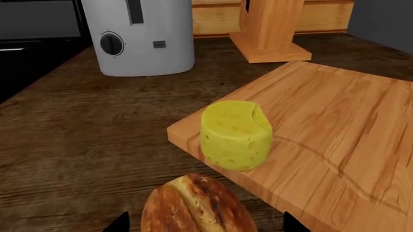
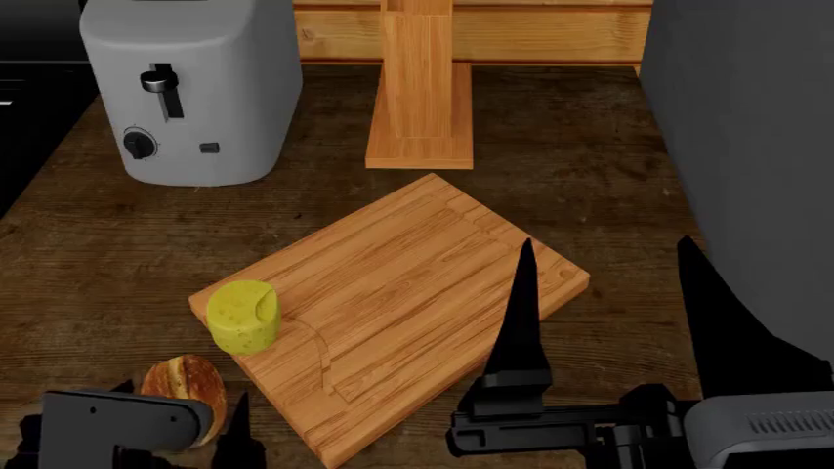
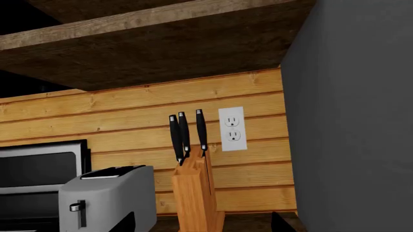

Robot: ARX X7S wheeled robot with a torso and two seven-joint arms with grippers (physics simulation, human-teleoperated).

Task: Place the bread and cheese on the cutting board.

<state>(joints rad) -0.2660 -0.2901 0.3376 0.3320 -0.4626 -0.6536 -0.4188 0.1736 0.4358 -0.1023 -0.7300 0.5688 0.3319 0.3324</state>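
Note:
The bread [image 1: 193, 207], a golden-brown roll, lies on the dark wooden counter just off the cutting board's [image 1: 335, 125] corner. My left gripper [image 1: 205, 223] is open, its black fingertips [image 1: 120, 223] standing either side of the roll with a small gap on each side. The cheese [image 1: 235, 135], a pale-yellow cylinder, stands on the board at that corner. In the head view the bread [image 2: 186, 383] sits beside the board [image 2: 417, 293], below the cheese [image 2: 244, 316], with my left gripper [image 2: 183, 415] over it. My right gripper [image 2: 604, 246] is open and empty, raised near the board's right corner.
A grey toaster [image 2: 189, 88] stands at the back left, and a wooden knife block [image 2: 420, 88] at the back centre against the plank wall. A tall grey panel [image 2: 743, 147] closes off the right side. A stove stands to the left of the toaster.

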